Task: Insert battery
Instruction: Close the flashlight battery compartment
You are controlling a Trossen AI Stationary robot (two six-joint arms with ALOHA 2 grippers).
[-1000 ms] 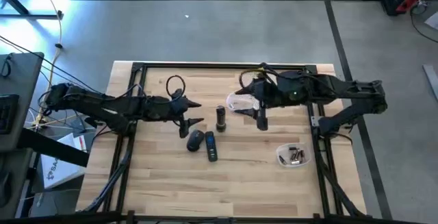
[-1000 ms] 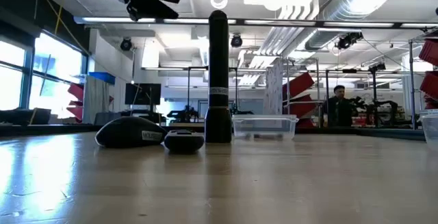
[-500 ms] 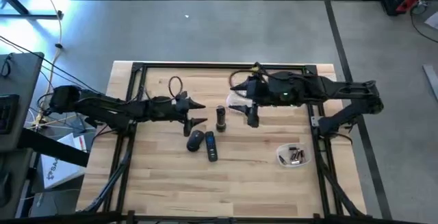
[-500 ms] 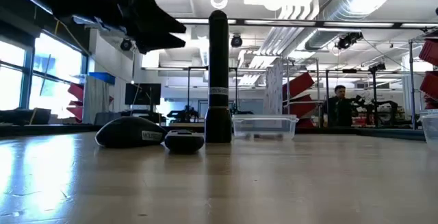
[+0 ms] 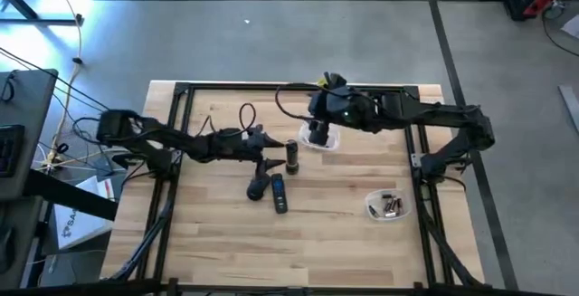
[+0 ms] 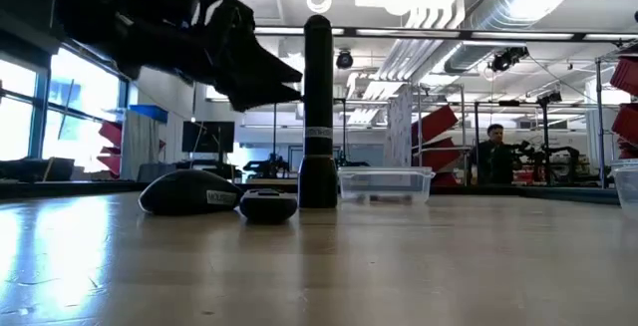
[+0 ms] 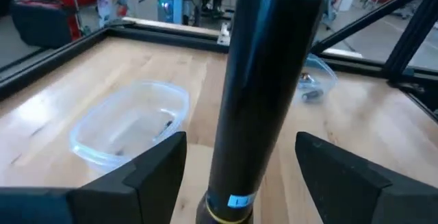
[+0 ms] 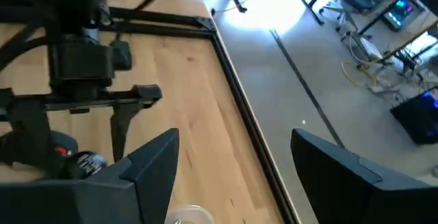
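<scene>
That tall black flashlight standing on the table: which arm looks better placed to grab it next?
Probably the left. The left gripper has its jaws open on either side of the flashlight, though not yet touching. The right gripper hovers over the clear container instead, jaws open.

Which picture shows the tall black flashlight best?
The low view: the flashlight stands upright, seen whole. The left wrist view shows only its body between the open left pincer. The high view shows only its top. The right wrist view misses it.

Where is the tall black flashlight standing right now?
The flashlight stands upright near the table's middle in the high view, between the open left gripper and the clear tub.
</scene>
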